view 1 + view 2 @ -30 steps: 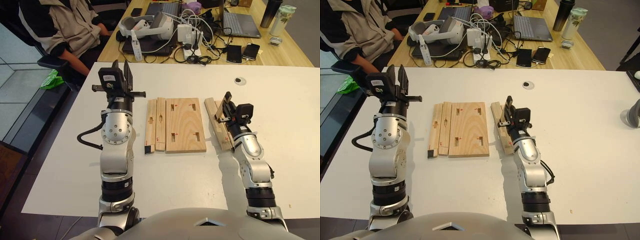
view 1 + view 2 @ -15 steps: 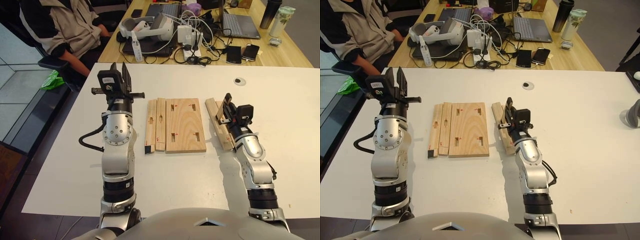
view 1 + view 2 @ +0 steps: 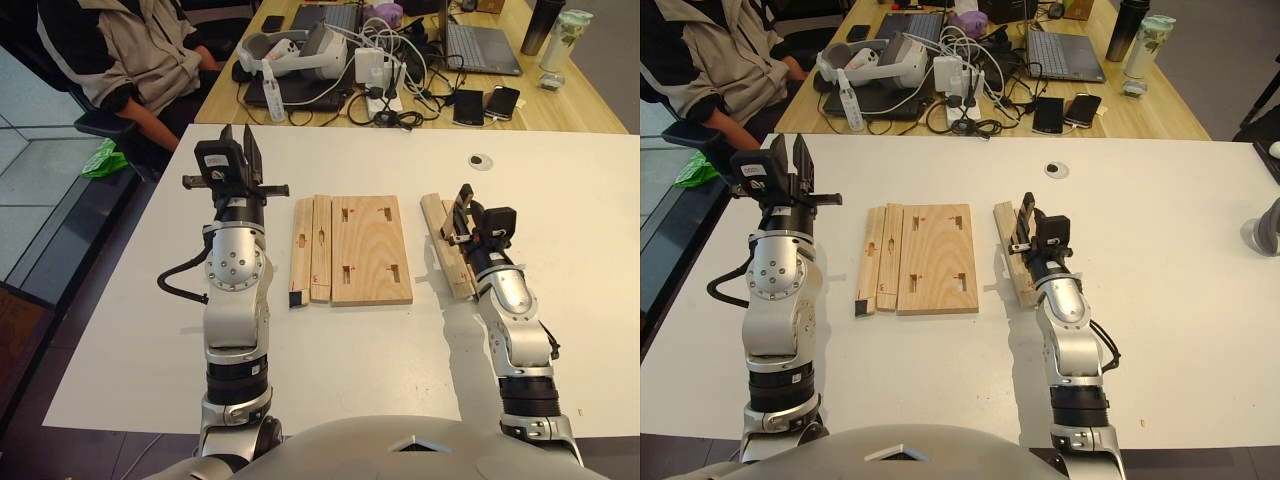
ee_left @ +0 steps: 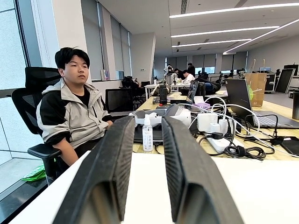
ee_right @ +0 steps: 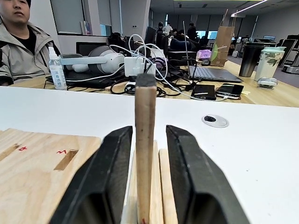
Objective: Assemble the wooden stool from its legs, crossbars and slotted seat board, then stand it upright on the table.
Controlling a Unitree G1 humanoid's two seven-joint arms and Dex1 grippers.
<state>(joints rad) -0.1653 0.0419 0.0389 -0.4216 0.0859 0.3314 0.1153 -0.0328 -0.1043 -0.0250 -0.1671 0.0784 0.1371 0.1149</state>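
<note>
Reference: board (image 3: 371, 250), lying flat on the table (image 3: 570, 210), slots up.

1. Slats (image 3: 310, 250): two, flat and side by side. The nearer one touches the board's left edge.
2. Right gripper (image 5: 149, 133): low over the table, just right of the board. Its fingers (image 5: 114, 163) are open around a bar (image 5: 145, 100), one beside each flat face. The bar stands on one end, and its top end rises above the fingertips.
3. Pieces (image 3: 453, 272): flat under the bar, parallel to the board's right edge and near it but apart (the wrist view shows two).
4. Left gripper (image 3: 239, 132): raised above the table, left of the board and the slats. Its fingers (image 4: 117, 158) are a narrow gap apart and hold nothing
</note>
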